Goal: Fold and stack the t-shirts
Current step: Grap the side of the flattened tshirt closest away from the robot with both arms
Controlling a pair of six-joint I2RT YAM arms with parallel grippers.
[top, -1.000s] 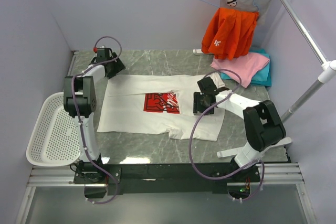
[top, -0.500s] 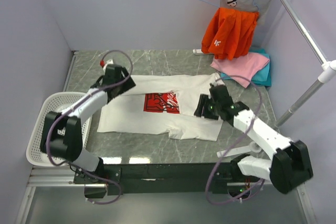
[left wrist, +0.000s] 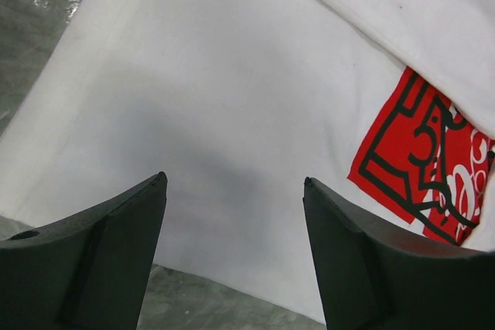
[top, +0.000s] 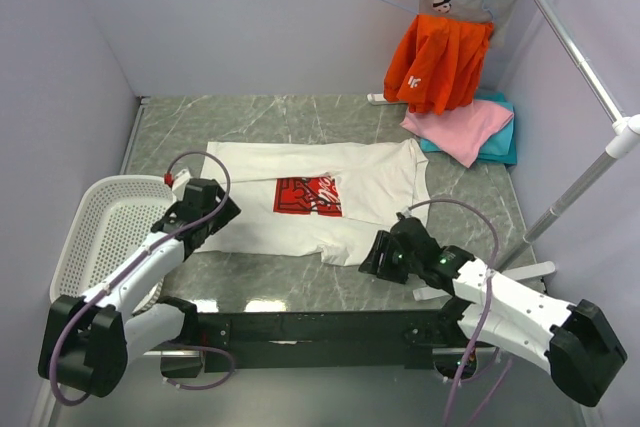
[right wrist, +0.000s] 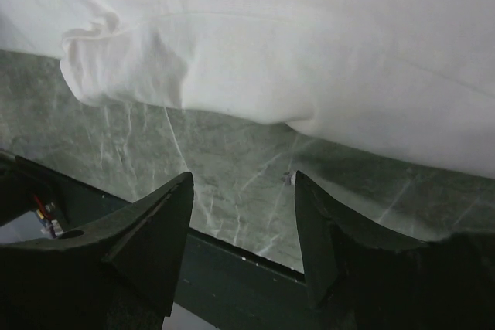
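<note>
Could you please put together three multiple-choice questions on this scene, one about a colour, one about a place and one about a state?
1. What colour is the print on the white t-shirt? A blue; B red; C green.
2. Where does the pink t-shirt lie? A on the teal t-shirt, far right; B on the white t-shirt; C alone, at the near left.
3. How is the left gripper? A shut on cloth; B shut, empty; C open, holding nothing.
Answers: 1 B, the square shows red in the top and left wrist views. 2 A, teal cloth pokes out beneath the pink. 3 C, its fingers stand apart above the flat shirt.
</note>
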